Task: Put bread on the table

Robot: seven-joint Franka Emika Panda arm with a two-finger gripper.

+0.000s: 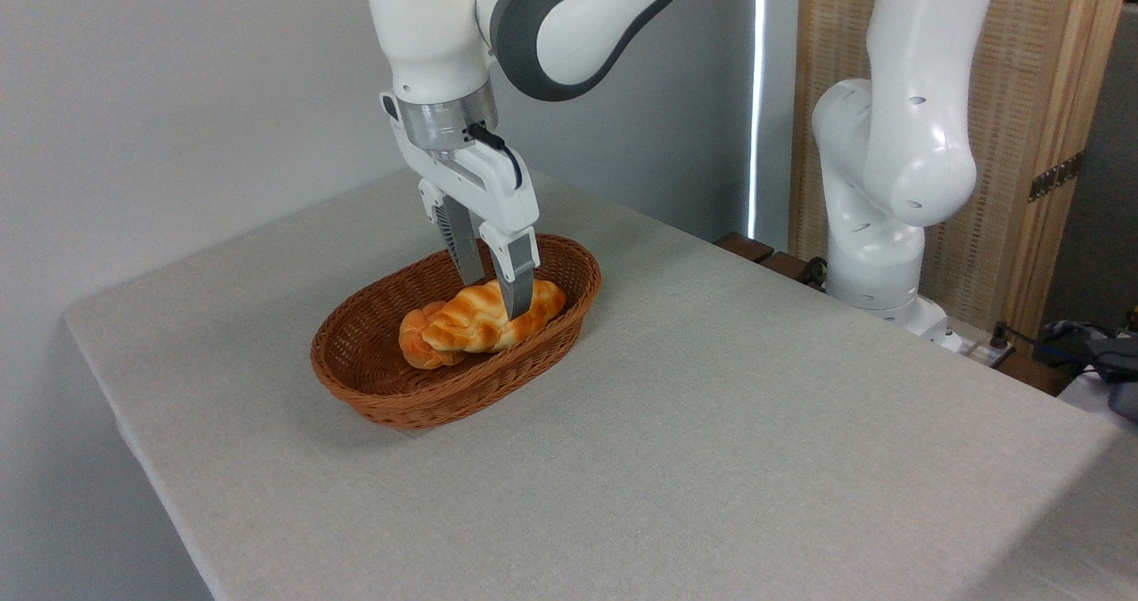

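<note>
A white robot arm reaches down into a wicker basket [382, 396] on the table [756, 423], its gripper [493, 294] spread with 1 finger on each side of the bread [471, 321]. The near finger's tip is in front of the loaf; whether there is a firm grasp cannot be told. The bread rests in the basket beside a small bun [413, 339].

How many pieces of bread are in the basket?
2. The long braided bread lies along the middle of the basket; a small round bun sits at its left end, partly hidden. More could be hidden underneath.
</note>
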